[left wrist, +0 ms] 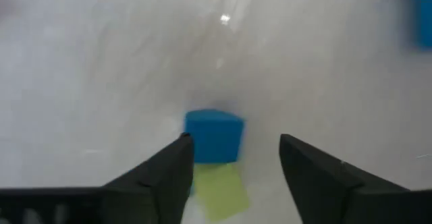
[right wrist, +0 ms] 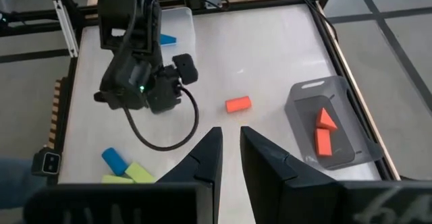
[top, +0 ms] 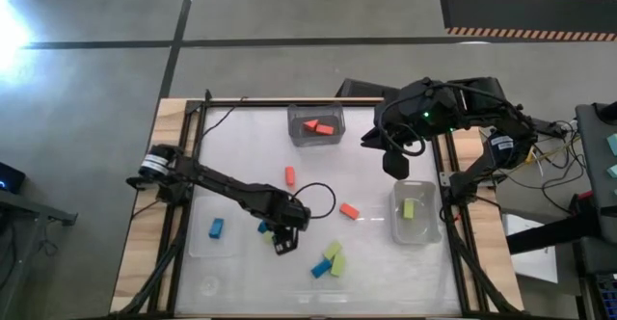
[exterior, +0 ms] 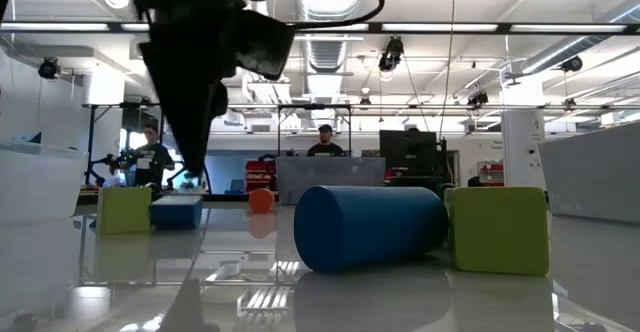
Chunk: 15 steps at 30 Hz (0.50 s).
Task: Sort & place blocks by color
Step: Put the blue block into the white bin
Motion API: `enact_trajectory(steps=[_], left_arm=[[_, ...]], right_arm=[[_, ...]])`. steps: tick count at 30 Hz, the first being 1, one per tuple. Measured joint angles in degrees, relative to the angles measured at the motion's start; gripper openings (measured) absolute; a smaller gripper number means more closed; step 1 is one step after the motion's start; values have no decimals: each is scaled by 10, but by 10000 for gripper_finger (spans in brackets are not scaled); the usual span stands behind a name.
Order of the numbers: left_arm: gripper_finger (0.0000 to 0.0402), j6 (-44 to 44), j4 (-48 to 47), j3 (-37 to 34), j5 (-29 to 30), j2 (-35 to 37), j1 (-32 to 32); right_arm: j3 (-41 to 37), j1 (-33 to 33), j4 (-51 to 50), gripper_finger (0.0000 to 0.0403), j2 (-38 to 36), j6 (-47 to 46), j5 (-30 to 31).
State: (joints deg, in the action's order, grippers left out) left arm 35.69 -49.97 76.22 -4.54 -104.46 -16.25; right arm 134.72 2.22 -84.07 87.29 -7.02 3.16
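Note:
My left gripper (left wrist: 233, 142) is open and points down over the table's middle left (top: 281, 241). Just below its fingertips a blue block (left wrist: 214, 136) lies on the table with a yellow-green block (left wrist: 219, 191) against it. The low view shows the gripper (exterior: 193, 167) hanging clear above this pair (exterior: 178, 210). Two orange-red blocks (top: 289, 174) (top: 349, 209) lie loose mid-table. A blue one (top: 320, 268) and two yellow-green ones (top: 335, 258) lie near the front. My right gripper (right wrist: 231, 143) is shut, raised at the far right (top: 395, 161).
Three clear bins stand on the table: a far one (top: 294, 137) with two orange-red blocks, a right one (top: 424, 235) with a yellow-green block (top: 409, 208), and a left one (top: 198, 248) with a blue block (top: 216, 227). A black cable (top: 323, 200) loops beside the left gripper.

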Motion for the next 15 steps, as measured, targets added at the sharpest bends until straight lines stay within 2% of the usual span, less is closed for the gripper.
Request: enact_trajectory(steps=[7, 15], left_arm=[[283, -94, 10, -27, 48, 6, -21], [295, -95, 31, -59, 82, 9, -22]], right_arm=[[0, 0, -18, 43, 0, -8, 0], [0, 0, -25, 43, 0, -9, 0]])
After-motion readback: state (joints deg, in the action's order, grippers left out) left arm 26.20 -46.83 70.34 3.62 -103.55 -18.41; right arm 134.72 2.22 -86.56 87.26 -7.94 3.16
